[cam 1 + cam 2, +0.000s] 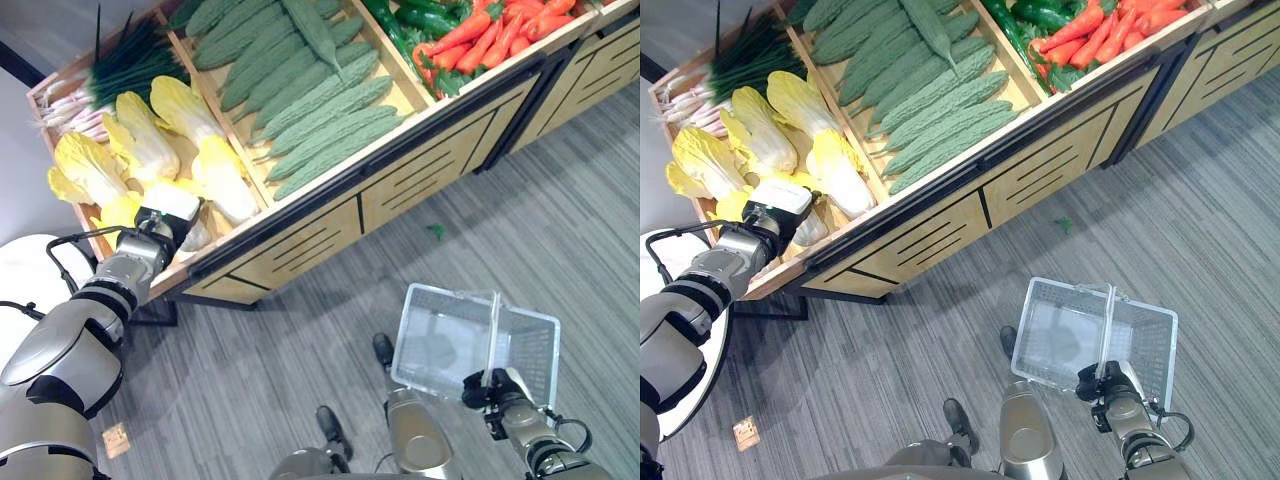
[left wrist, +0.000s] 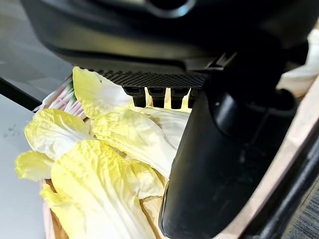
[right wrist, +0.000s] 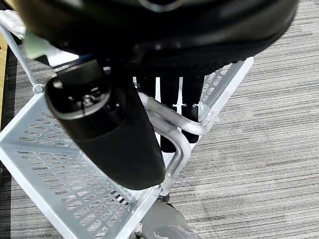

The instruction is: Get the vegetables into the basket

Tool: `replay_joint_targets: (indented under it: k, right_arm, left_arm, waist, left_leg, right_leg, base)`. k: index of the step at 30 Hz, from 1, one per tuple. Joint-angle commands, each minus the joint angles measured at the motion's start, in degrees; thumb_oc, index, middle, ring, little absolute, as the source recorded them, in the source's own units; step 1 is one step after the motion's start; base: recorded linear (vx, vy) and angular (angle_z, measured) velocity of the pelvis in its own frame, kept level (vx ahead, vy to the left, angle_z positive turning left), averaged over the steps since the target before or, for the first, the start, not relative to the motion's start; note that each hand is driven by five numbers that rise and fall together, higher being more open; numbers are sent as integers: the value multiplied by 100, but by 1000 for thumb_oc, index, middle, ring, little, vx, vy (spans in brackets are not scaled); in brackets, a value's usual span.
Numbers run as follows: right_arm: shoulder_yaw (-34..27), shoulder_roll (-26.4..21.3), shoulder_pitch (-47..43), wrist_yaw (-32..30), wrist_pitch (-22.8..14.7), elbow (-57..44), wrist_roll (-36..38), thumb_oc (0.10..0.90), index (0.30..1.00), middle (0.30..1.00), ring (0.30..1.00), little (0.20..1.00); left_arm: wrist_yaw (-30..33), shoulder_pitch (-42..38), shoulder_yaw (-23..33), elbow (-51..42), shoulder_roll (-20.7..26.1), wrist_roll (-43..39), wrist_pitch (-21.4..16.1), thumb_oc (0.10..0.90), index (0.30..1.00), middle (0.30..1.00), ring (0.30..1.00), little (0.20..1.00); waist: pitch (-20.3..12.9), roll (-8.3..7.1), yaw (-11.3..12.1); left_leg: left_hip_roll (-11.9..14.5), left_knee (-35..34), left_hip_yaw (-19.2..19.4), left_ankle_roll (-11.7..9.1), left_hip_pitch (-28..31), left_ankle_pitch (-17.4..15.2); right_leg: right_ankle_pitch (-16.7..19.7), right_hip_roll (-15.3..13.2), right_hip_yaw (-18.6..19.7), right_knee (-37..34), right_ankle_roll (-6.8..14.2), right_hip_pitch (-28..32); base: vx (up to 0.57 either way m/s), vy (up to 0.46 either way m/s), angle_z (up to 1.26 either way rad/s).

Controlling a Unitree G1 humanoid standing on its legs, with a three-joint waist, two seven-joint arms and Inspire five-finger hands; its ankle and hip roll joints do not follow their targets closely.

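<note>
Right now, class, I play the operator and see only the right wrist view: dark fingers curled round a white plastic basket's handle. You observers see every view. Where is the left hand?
Observer: The left hand is at the wooden produce stand, beside the pale yellow napa cabbages.
Operator: What lies in the next compartment?
Observer: Long, bumpy green bitter gourds, piled side by side.
Operator: Is anything in my basket?
Observer: No vegetables. The white perforated basket hangs from the right hand above the grey striped floor.
</note>
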Motion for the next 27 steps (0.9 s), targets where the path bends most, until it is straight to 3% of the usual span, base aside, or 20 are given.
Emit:
replay_joint_targets:
  k: [1,14,15,17,27]
  right_arm:
    - [405,-94,484,-1,162,121,11,400,300,300,300,300]
    - [395,-105,498,-95,137,71,79,400,300,300,300,300]
    - [392,-106,510,-94,133,60,78,400,300,300,300,300]
    - [395,-118,509,-93,138,63,74,400,300,300,300,300]
    - [417,-125,531,-82,159,159,-5,400,300,300,300,300]
  left_arm:
    - [317,-659,390,129,816,65,381,900,1000,1000,1000,1000]
    - [584,-532,611,-110,702,-185,413,900,1000,1000,1000,1000]
    - [577,-525,623,-94,693,-187,411,816,882,882,882,882]
    - [563,-514,639,-67,654,-194,406,400,300,300,300,300]
    - [520,-306,881,-77,518,-382,408,400,300,300,300,300]
  waist:
    - [-295,-341,-44]
    - [-212,-392,-81]
    - [-210,-399,-84]
    - [-197,-408,-89]
    - [-210,-416,-58]
  left_leg:
    - [131,6,-200,-282,-343,444]
    - [157,6,-195,-334,-587,502]
    - [157,6,-193,-333,-598,502]
    - [167,6,-188,-335,-612,505]
    - [183,6,-206,-342,-564,509]
  right_leg:
    - [-579,-225,201,-6,655,536]
    - [-555,-193,197,-6,639,304]
    - [-557,-187,208,-6,636,294]
    - [-556,-180,210,-6,631,281]
    - [-593,-163,176,-6,601,350]
  base:
    - [24,-15,-11]
    - [6,-4,0]
    - [0,0,0]
    - [0,0,0]
    - [0,0,0]
